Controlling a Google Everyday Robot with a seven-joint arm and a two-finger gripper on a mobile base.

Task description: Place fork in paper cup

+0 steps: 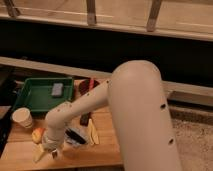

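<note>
The tool [50,149] hangs low over the front-left of the wooden table [107,152], just beside the apple [37,134]. I cannot tell whether it grips anything. The fork cannot be made out and is probably hidden beneath the tool. It should be light, stiff, slick metal, best pinched across the thin handle. The paper cup [22,118] stands near, upright, and would tip easily.
</note>
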